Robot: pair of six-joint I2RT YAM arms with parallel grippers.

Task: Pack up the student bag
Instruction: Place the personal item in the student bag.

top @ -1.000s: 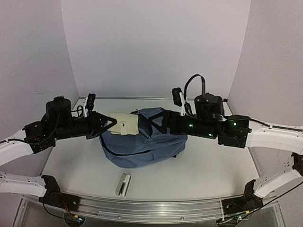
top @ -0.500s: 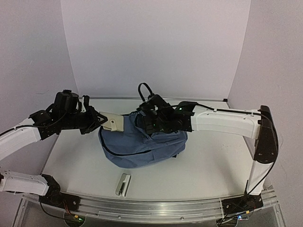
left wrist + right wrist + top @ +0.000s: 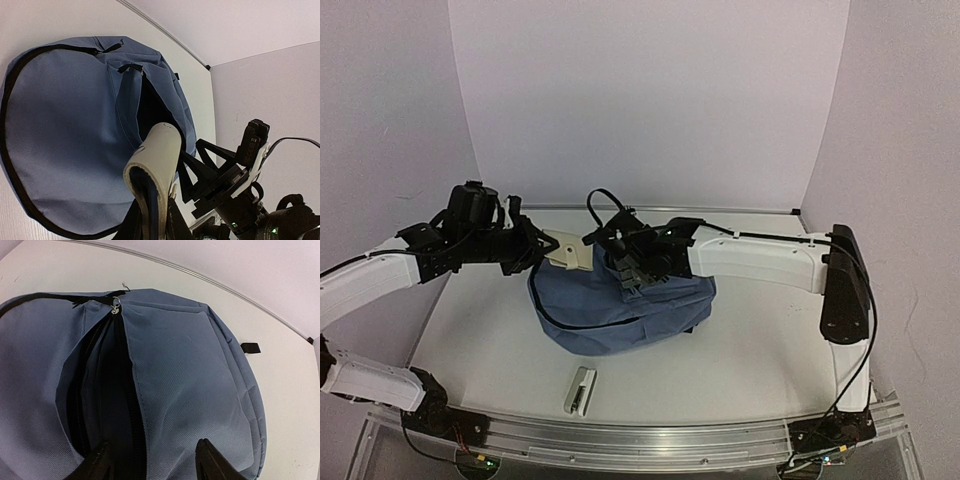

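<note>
Packing unfinished: left tool (image 3: pixel 152 222) pinches cream pouch (image 3: pixel 156 155) just beside bag (image 3: pixel 620 315) opening; right tool (image 3: pixel 155 460) spread astride the zip edge. White item (image 3: pixel 580 390) unpacked, well apart from both.

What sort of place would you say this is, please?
Probably a robotics lab test cell: a white table boxed in by plain pale walls, an aluminium rail carrying two robot arms along its near edge, with a student bag laid out.
</note>
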